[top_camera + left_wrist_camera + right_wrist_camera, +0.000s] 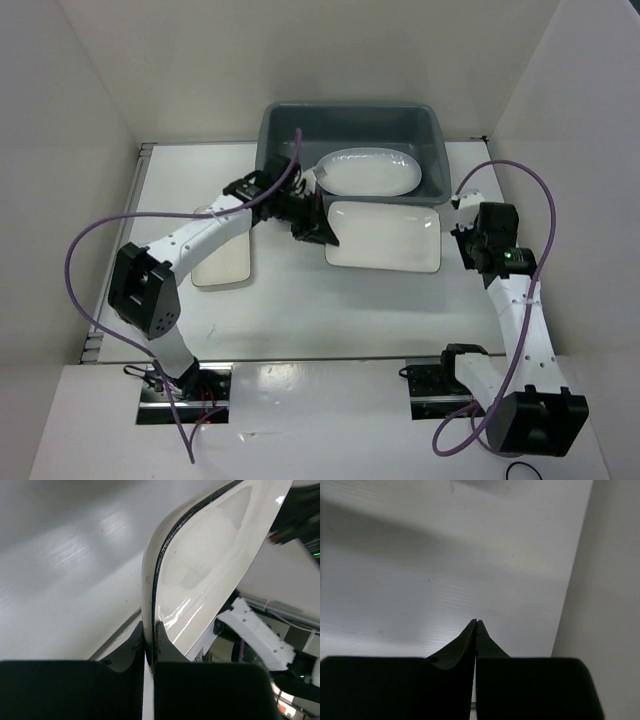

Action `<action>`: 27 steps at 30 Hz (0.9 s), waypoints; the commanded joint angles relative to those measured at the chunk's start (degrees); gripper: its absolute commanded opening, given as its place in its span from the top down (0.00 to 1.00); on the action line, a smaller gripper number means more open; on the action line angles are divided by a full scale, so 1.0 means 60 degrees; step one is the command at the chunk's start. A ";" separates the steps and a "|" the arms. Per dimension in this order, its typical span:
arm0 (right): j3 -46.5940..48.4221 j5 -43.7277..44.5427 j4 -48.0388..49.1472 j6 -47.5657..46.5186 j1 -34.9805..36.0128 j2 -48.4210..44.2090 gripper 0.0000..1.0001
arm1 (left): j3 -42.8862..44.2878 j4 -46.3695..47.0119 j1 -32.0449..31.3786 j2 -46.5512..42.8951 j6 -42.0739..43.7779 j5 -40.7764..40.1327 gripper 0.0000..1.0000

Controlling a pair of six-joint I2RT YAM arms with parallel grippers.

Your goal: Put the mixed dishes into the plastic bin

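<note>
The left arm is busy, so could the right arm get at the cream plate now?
Probably not: the cream plate lies at the far left, partly under the left arm, whose hand grips the white rectangular plate lying between.

The left arm covers the far edge of the cream plate.

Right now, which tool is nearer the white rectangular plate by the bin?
Left. The left tool is shut on the left edge of the plate; the right tool hangs shut beyond its right end, apart from it.
</note>
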 commanded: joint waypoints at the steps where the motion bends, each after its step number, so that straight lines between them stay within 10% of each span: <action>1: -0.0530 0.1321 0.1204 0.0763 -0.0069 -0.0488 0.98 | 0.1738 -0.0023 0.0331 -0.0108 0.0378 0.1615 1.00; 13: -0.1337 0.1836 0.2084 0.1041 0.0019 -0.0796 0.95 | 0.8223 -0.2732 0.1664 0.4094 0.1537 0.1938 1.00; 18: -0.1425 0.1835 0.2084 0.1041 0.0107 -0.0884 0.95 | 1.5941 -0.4754 0.2307 0.8245 0.0518 0.2318 1.00; 27: -0.1512 0.1747 0.2172 0.1041 0.0195 -0.0972 0.95 | 1.6257 -0.3774 0.2499 0.9809 -0.0133 0.2231 1.00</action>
